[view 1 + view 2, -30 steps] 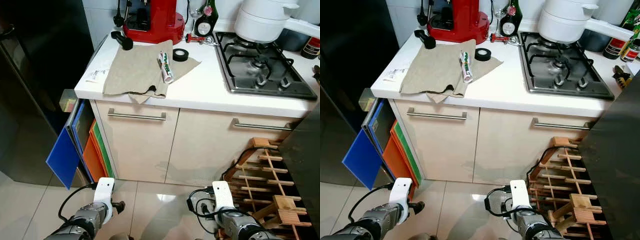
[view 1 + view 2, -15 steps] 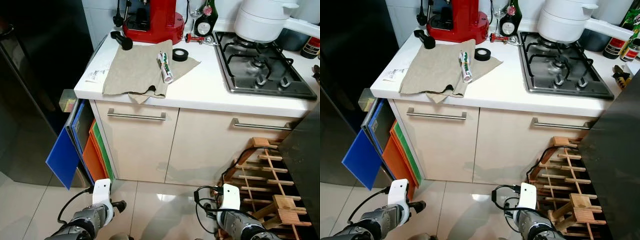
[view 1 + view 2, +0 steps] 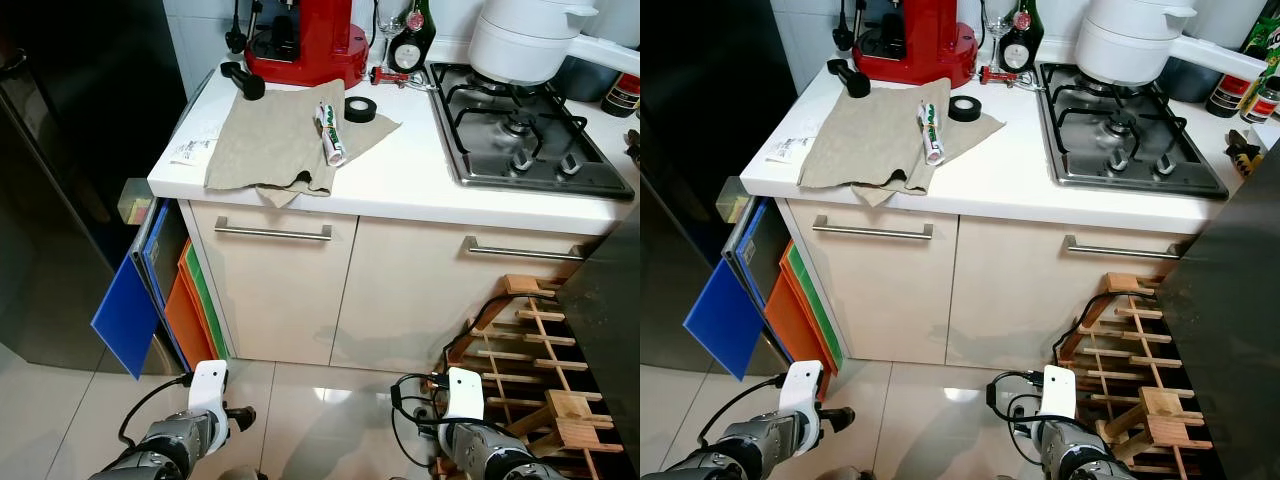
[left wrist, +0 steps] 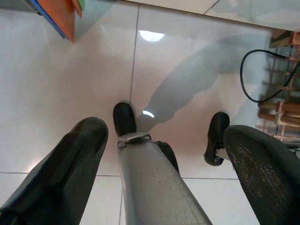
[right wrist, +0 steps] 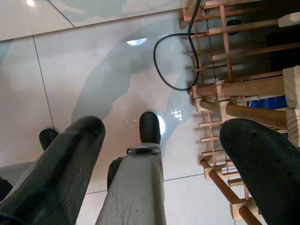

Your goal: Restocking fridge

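The tall black fridge [image 3: 70, 150] stands to my left, its door closed, beside a white kitchen counter [image 3: 420, 180]. Both arms hang low over the tiled floor. My left gripper [image 4: 164, 136] is open with nothing between its fingers [image 4: 79, 145]; it looks down at the floor and my own leg. My right gripper [image 5: 164, 136] is open and empty too, above the floor next to the wooden rack [image 5: 234, 89]. In the left eye view, the left arm [image 3: 190, 440] and right arm [image 3: 470, 445] sit at the lower edge.
On the counter lie a beige cloth [image 3: 280, 140], a printed tube [image 3: 331, 135] and a black tape roll [image 3: 361, 109], with a red coffee machine [image 3: 305, 40] and gas hob [image 3: 530, 140]. Blue and orange boards [image 3: 125, 315] lean between fridge and cabinet. A wooden rack [image 3: 540, 350] stands at right.
The right arm has shifted a little to the right. The left arm has hardly moved. Nothing on the counter has moved.
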{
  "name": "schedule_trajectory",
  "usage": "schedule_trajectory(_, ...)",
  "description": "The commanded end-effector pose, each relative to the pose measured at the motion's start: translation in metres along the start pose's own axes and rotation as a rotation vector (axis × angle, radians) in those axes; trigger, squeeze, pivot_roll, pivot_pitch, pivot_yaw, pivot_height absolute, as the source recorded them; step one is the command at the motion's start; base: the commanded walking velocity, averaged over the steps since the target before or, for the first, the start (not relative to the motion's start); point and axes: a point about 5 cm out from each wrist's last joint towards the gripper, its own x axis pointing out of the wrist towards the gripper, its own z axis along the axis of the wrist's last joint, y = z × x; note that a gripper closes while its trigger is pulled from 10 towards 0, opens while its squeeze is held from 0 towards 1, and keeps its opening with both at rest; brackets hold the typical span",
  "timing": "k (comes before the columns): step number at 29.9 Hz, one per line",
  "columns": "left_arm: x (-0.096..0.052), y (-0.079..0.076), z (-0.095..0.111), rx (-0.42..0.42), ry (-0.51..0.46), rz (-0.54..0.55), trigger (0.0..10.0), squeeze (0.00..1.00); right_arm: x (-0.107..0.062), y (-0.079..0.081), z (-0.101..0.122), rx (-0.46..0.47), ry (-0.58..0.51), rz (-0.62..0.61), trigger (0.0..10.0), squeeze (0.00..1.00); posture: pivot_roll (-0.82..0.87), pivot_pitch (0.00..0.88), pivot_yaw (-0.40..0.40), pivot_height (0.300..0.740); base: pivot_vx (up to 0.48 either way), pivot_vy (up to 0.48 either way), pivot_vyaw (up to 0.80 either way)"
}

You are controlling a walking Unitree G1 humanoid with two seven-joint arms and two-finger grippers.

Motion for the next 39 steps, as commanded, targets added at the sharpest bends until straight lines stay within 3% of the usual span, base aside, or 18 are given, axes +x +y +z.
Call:
schedule_trajectory(1, 0.000, 0.001, 0.002, 0.026, -0.003, 0.015, 10.0, 1.00, 0.000, -0.001, 0.000, -0.009, 0.010, 0.007, 10.0, 0.00, -0.04, 0.000, -0.031, 0.740, 0.000, 0.000, 0.00)
schedule_trajectory(4, 0.000, 0.003, 0.003, 0.075, -0.006, 0.040, 10.0, 1.00, 0.000, -0.002, 0.000, -0.017, 0.009, 0.006, 10.0, 0.00, -0.03, 0.000, -0.035, 0.740, 0.000, 0.000, 0.00)
schedule_trajectory(10, -0.001, 0.003, 0.002, 0.079, 0.000, 0.035, 10.0, 1.00, 0.000, -0.002, 0.001, -0.055, 0.005, -0.002, 10.0, 0.00, -0.03, 0.000, -0.034, 0.740, 0.000, 0.000, 0.00)
schedule_trajectory(11, -0.001, 0.002, 0.005, 0.089, -0.031, 0.020, 10.0, 0.44, 0.000, -0.002, 0.001, -0.064, 0.004, 0.000, 10.0, 0.00, -0.03, 0.000, -0.033, 0.740, 0.000, 0.000, 0.00)
schedule_trajectory(12, -0.001, 0.002, 0.006, 0.099, -0.041, 0.019, 10.0, 0.00, 0.000, -0.002, 0.001, -0.068, 0.003, 0.002, 10.0, 0.00, -0.03, 0.000, -0.033, 0.740, 0.000, 0.000, 0.00)
schedule_trajectory(29, -0.001, 0.005, 0.007, 0.142, -0.060, 0.045, 10.0, 0.00, 0.000, -0.001, 0.002, -0.119, -0.005, 0.018, 10.0, 0.00, -0.03, 0.000, -0.040, 0.740, 0.000, 0.000, 0.00)
schedule_trajectory(31, -0.002, 0.005, 0.012, 0.210, -0.105, 0.036, 10.0, 0.00, 0.000, 0.001, 0.004, -0.162, -0.032, 0.049, 10.0, 0.00, -0.04, 0.000, -0.032, 0.740, 0.000, 0.000, 0.00)
schedule_trajectory(33, -0.002, 0.004, 0.014, 0.227, -0.126, 0.025, 10.0, 0.00, 0.000, 0.002, 0.005, -0.178, -0.041, 0.059, 10.0, 0.00, -0.05, 0.000, -0.029, 0.740, 0.000, 0.000, 0.00)
schedule_trajectory(37, -0.003, 0.000, 0.018, 0.208, -0.198, -0.033, 10.0, 0.00, -0.001, 0.005, 0.006, -0.185, -0.060, 0.107, 10.0, 0.00, -0.06, 0.000, -0.020, 0.740, 0.000, 0.000, 0.00)
schedule_trajectory(38, -0.004, -0.014, 0.038, 0.215, -0.278, -0.075, 10.0, 0.00, -0.001, 0.006, 0.008, -0.203, -0.076, 0.109, 10.0, 0.00, -0.05, 0.000, -0.019, 0.740, 0.000, 0.000, 0.00)
schedule_trajectory(39, -0.004, -0.014, 0.038, 0.215, -0.278, -0.075, 10.0, 0.00, -0.001, 0.006, 0.008, -0.203, -0.076, 0.109, 10.0, 0.00, -0.05, 0.000, -0.019, 0.740, 0.000, 0.000, 0.00)
